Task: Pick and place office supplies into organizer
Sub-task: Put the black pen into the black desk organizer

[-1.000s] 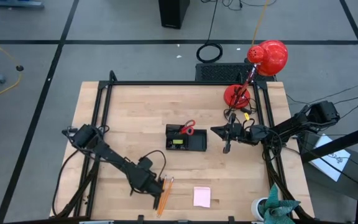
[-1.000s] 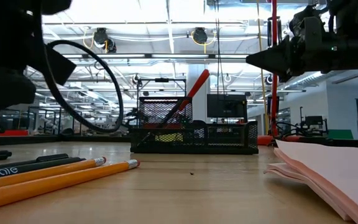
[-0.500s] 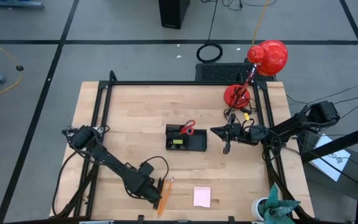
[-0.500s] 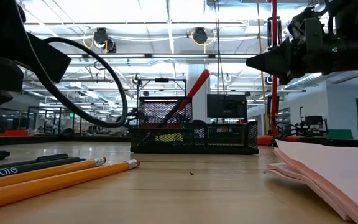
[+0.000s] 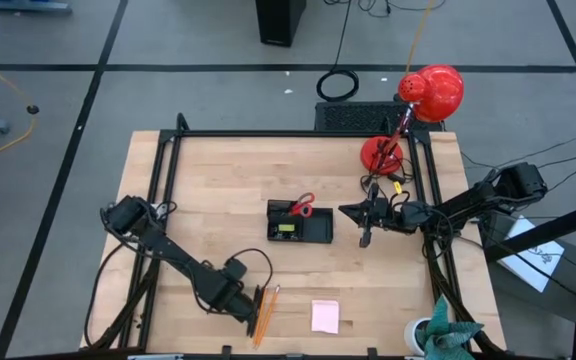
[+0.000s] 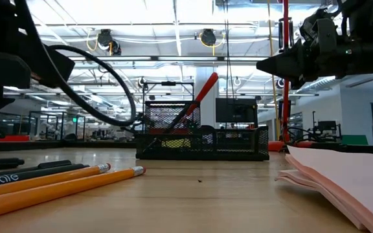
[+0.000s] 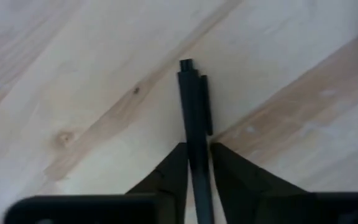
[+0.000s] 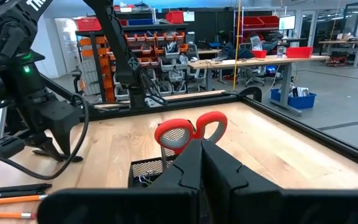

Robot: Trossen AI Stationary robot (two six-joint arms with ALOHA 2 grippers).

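Note:
A dark pen (image 7: 192, 99) lies on the wooden table near its near edge, next to two orange pencils (image 5: 265, 311). My left gripper (image 7: 197, 149) points straight down over the pen and is closing on it. The black organizer (image 5: 299, 222) stands mid-table, and red-handled scissors (image 5: 301, 207) stick up out of it. A pale pink sticky-note pad (image 5: 324, 316) lies flat to the right of the pencils. My right gripper (image 5: 363, 212) hangs shut above the table to the right of the organizer, touching nothing. My left gripper has the pen's barrel (image 7: 195, 135) between its two fingers, just behind the clip. The fingers come from above, pointing down, one on each long side of the pen. The pen lies flat on the table, its clip end (image 7: 188, 65) reaching out past the fingertips.
A red desk lamp (image 5: 423, 100) stands at the table's far right corner. A black frame (image 5: 168, 150) runs around the table's edges. Other dark pens (image 6: 24, 172) lie beside the pencils (image 6: 63, 184). Bare wood lies between the pencils and the organizer.
My left gripper has moved toward the table's near edge and sunk down onto the pens beside the pencils, tipping further toward straight down. The pencils, the pad and the organizer have kept their places.

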